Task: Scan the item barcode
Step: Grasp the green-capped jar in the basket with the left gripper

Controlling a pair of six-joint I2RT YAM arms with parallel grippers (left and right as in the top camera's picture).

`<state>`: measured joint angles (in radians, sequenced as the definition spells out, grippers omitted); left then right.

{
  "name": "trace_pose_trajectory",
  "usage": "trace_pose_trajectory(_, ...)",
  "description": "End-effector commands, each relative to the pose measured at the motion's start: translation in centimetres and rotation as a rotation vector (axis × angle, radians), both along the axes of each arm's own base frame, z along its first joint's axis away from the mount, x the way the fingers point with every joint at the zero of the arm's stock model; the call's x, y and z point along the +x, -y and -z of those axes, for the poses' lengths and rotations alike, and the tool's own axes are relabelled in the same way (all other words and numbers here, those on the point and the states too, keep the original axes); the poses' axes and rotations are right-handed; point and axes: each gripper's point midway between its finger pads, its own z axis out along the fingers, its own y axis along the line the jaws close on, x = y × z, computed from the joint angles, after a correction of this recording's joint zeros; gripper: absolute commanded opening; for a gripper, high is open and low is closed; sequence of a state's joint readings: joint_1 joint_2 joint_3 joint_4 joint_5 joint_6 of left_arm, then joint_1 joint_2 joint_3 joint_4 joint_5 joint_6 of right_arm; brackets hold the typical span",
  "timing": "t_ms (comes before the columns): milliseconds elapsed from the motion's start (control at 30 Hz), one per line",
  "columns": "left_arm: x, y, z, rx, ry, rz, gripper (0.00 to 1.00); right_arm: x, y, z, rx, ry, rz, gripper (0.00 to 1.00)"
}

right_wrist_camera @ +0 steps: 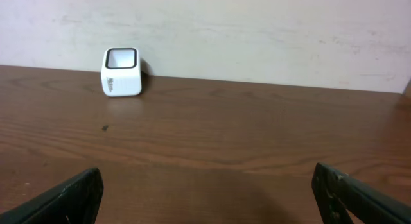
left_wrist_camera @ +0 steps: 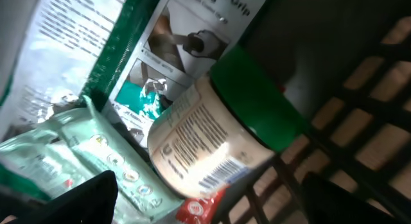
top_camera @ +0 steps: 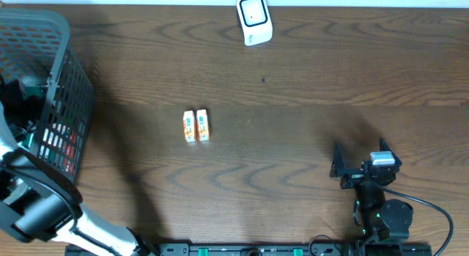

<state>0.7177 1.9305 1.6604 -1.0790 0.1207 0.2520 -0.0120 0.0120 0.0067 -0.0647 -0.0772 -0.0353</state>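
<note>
While the left gripper (left_wrist_camera: pixel 218 208) hung inside the basket (left_wrist_camera: pixel 359 115), its jaws stood wide apart and held nothing. Jar (left_wrist_camera: pixel 205 144) with a green lid (left_wrist_camera: pixel 257 99) lay on its side just ahead of the fingers, close against the basket's mesh wall, resting among soft packets (left_wrist_camera: pixel 83 153). Its barcode (left_wrist_camera: pixel 218 174) faced the wrist camera.

Step in hand, as I judged it: picking an item out of the basket, grasp not yet made. Next move would call for setting the jaws around the jar's body, closing, lifting clear of the mesh, then carrying it to the scanner (top_camera: pixel 253 19) with the barcode turned toward its window.

Right gripper (right_wrist_camera: pixel 205 198) sat raised near the table's front edge, released and empty, facing the scanner from well apart. Two small packs (top_camera: pixel 196 126) lay side by side mid-table. Table (top_camera: pixel 315 80) was dark wood grain. Pale, scuffed wall (right_wrist_camera: pixel 257 31) stood behind it.
</note>
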Motion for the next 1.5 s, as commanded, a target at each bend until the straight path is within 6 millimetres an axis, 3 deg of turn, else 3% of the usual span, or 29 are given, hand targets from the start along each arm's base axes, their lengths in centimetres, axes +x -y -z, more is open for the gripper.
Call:
trace_pose_trajectory(0,-0.4,0.1,1.4,-0.033,-0.024,0.009,0.91,0.0,0.1,0.0,0.012,0.000,0.005,0.99)
trace_pose_trajectory(300,0.2,-0.4,3.9,-0.052,-0.047,0.016,0.87,0.0,0.1,0.0,0.012,0.000,0.005,0.99)
trace_pose_trajectory(700,1.5,-1.6,4.5,-0.011,-0.002,0.016,0.74,0.0,0.1,0.0,0.012,0.000,0.005,0.99)
trace_pose_trajectory(933,1.6,-1.7,4.5,-0.006,0.005,0.013,0.75,0.0,0.1,0.0,0.012,0.000,0.005,0.99)
trace_pose_trajectory(1133,1.3,-1.4,5.9,-0.037,-0.027,-0.009,0.77,0.0,0.1,0.0,0.012,0.000,0.005,0.99)
trace_pose_trajectory(1333,1.2,-1.4,6.2,-0.045,-0.035,-0.011,0.64,0.0,0.1,0.0,0.012,0.000,0.005,0.99)
trace_pose_trajectory(1400,1.2,-1.4,6.0,-0.040,-0.030,-0.012,0.54,0.0,0.1,0.0,0.012,0.000,0.005,0.99)
trace_pose_trajectory(1467,1.5,-1.6,5.2,-0.030,-0.013,-0.039,0.52,0.0,0.1,0.0,0.012,0.000,0.005,0.99)
